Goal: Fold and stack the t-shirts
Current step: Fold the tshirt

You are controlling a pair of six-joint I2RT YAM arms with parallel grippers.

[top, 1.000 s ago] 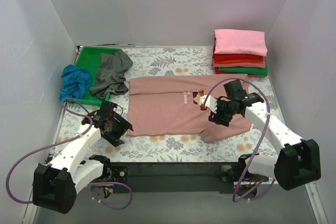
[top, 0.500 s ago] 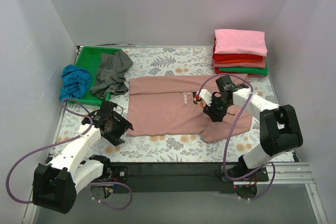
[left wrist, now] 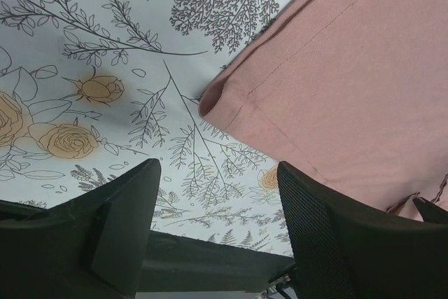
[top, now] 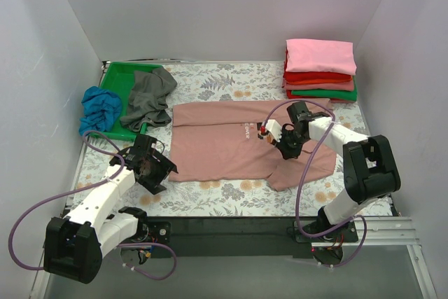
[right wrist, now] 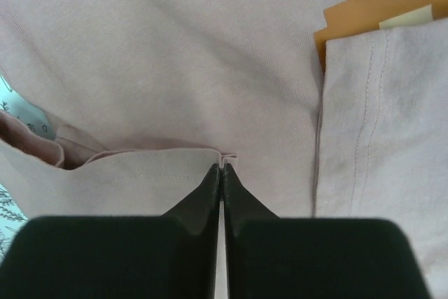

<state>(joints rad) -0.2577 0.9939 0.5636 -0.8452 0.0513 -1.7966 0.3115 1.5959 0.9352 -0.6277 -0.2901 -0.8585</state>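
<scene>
A dusty-pink t-shirt (top: 224, 141) with a small pixel chest graphic lies spread across the middle of the table, its right part folded over. My right gripper (top: 283, 146) is shut on a hemmed edge of this t-shirt (right wrist: 140, 173), and a pinch of cloth shows at the fingertips (right wrist: 222, 167). My left gripper (top: 159, 167) hovers open over the table by the shirt's near left corner (left wrist: 210, 103), holding nothing. A stack of folded t-shirts (top: 320, 68), pink on top with red and green below, sits at the back right. A grey t-shirt (top: 148, 96) and a blue t-shirt (top: 100, 108) lie crumpled at the left.
A green plastic tray (top: 122, 75) stands at the back left under the grey and blue shirts. The floral table covering (left wrist: 105, 47) reaches the dark front edge (left wrist: 203, 267). White walls close in both sides. Purple cables loop beside both arms.
My right gripper has swung left over the folded part of the shirt, come down and shut on its hemmed edge. The left arm has not moved.
</scene>
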